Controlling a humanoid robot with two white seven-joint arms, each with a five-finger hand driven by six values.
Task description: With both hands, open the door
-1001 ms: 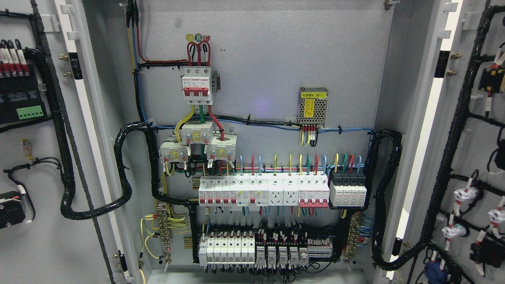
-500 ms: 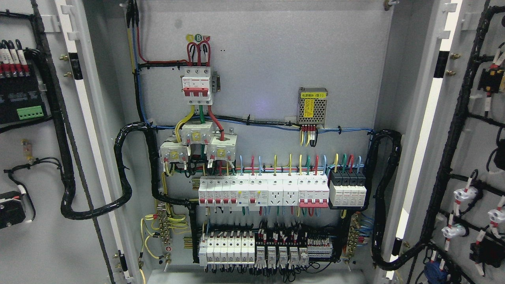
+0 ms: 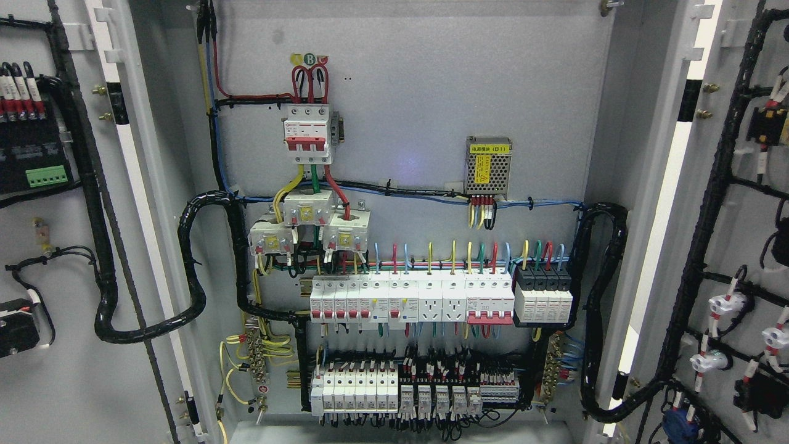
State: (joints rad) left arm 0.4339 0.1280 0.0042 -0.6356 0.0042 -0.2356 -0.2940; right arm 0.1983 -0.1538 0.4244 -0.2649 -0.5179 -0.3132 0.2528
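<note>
Both cabinet doors stand swung wide, so the opening step looks, by my judgement, finished or all but finished. The left door (image 3: 55, 246) fills the left edge of the head view with its inner face turned toward the camera, carrying a black cable loom (image 3: 92, 203) and a green terminal block (image 3: 47, 176). The right door (image 3: 739, 234) does the same at the right edge, its inner face laced with black wiring and small white lamp holders (image 3: 727, 304). Between them the back panel (image 3: 431, 80) of the cabinet lies fully exposed: a red-handled main breaker (image 3: 306, 134) near the top, a small meshed power supply (image 3: 488, 165) to its right, and below these a row of white breakers (image 3: 412, 299) with a second row (image 3: 394, 386) beneath. Neither robot arm nor hand appears anywhere in the view, so the state of the fingers cannot be told. If anything remains, it calls for checking that each door rests at its full swing and will not drift back; otherwise the arms need only keep clear of the exposed wiring.
</note>
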